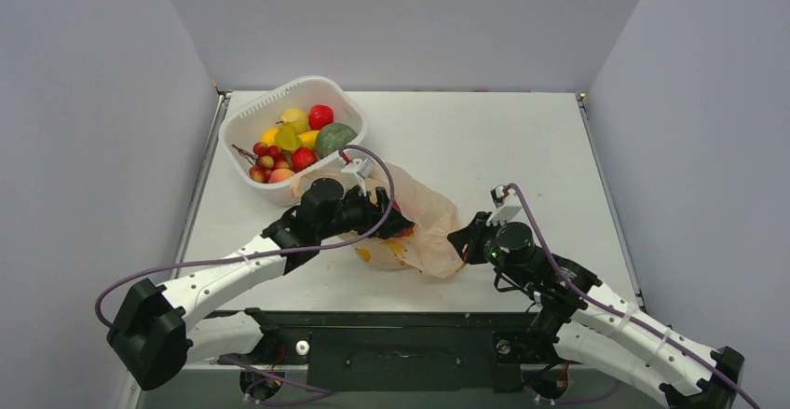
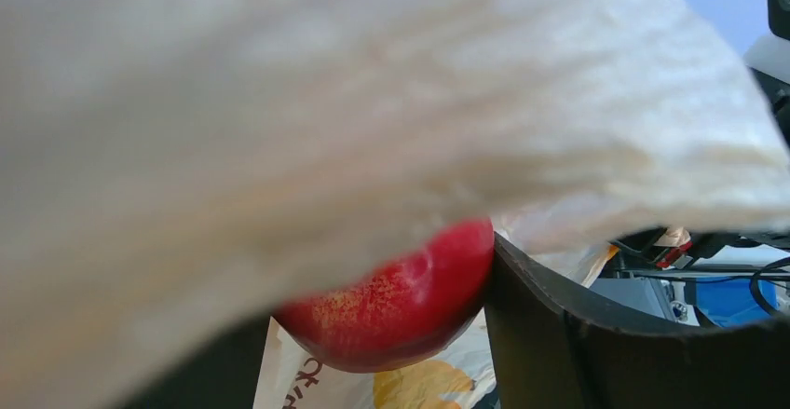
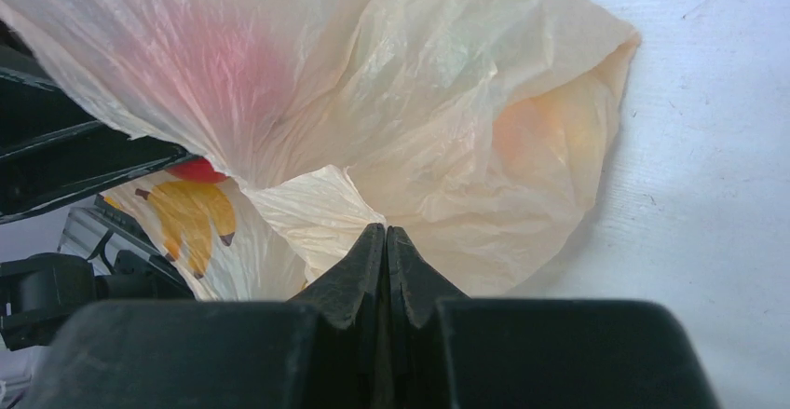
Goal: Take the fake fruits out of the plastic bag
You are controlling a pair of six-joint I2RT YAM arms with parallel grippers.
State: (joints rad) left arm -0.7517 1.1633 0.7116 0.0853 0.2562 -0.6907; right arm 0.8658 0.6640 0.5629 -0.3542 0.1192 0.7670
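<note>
Your left claw (image 1: 401, 224) was thrust into the mouth of the bag (image 3: 447, 129), which lay crumpled on the worktop (image 3: 708, 148) between the two arms, just in front of the basket (image 1: 307, 83). Its fingers stood wide apart with a red fruit (image 2: 391, 306) filling the gap. The fruit pressed against one finger (image 2: 578, 334), and loose film draped over the top, so the other side of the grip was partly hidden. Your right claw (image 3: 385, 241) was closed tight, pinching a fold of the bag's edge between its tips. Through the film you could make out an orange fruit (image 3: 540, 139) toward the bag's other end, low against the worktop, and a pink blur where the red one sat. A yellow banana print (image 3: 191, 213) showed on the bag near the left claw. The basket held a heap of other fruits (image 1: 296, 139): yellow, red, one dull green, and small red grapes.
</note>
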